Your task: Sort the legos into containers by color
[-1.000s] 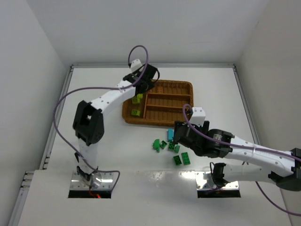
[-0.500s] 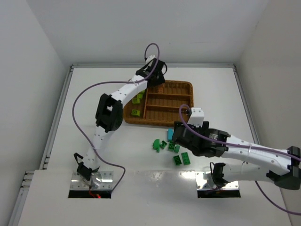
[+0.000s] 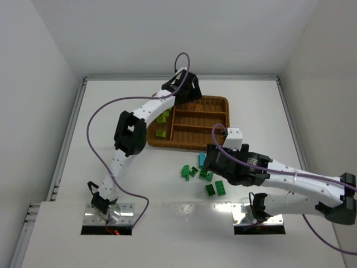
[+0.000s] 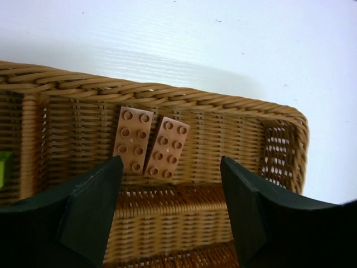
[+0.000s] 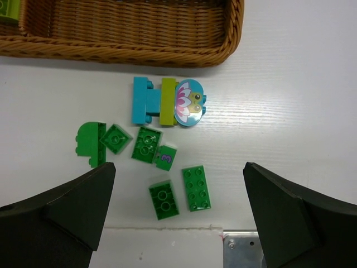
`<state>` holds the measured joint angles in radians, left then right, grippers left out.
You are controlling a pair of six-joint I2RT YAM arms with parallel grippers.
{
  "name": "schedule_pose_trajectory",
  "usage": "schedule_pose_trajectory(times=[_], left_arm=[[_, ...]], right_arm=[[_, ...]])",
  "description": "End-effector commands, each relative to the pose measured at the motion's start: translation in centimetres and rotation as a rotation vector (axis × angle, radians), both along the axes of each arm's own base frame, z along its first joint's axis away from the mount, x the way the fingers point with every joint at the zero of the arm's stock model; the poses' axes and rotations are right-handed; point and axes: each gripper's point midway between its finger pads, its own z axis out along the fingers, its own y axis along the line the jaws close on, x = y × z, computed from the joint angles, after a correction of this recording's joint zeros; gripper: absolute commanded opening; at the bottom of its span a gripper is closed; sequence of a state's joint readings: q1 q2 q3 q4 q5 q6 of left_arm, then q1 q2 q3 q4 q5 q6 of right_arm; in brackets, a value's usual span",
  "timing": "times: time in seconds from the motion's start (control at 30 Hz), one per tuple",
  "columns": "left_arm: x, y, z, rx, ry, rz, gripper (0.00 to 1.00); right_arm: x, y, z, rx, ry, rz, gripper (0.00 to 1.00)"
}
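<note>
White tabletop [image 3: 251, 100], brown wicker tray [image 4: 167, 97] with orange-brown studded bricks [image 4: 134, 139], left fingers [image 4: 89, 206] parted above, right fingers [image 5: 61, 206] parted over green bricks [image 5: 195, 188].

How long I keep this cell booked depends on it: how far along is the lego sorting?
Done: two orange-brown bricks lie in one tray compartment, lime-yellow bricks in another. In hand: nothing; the left gripper is open over the tray, the right gripper open over the loose ones. Left: the dark green bricks and the cyan pieces with one lime brick, on the table.
</note>
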<state>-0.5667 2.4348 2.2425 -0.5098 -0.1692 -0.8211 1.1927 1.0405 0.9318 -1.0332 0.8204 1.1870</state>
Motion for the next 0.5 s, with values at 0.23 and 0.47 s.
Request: schedule_pose_trajectory(times=[0.23,0.47], left_arm=[[-7.4,7.6,13.5,0.017,-0.129,0.037,0.77],[-14.3,17.6,13.0,0.043,-0.087,0.184,0.77]], right_arm=[[-0.7,5.3,-0.6,0.045,0.076,0.199,1.00],[-2.0,11.4,-5.6,0.068,0.220,0.338,1.00]])
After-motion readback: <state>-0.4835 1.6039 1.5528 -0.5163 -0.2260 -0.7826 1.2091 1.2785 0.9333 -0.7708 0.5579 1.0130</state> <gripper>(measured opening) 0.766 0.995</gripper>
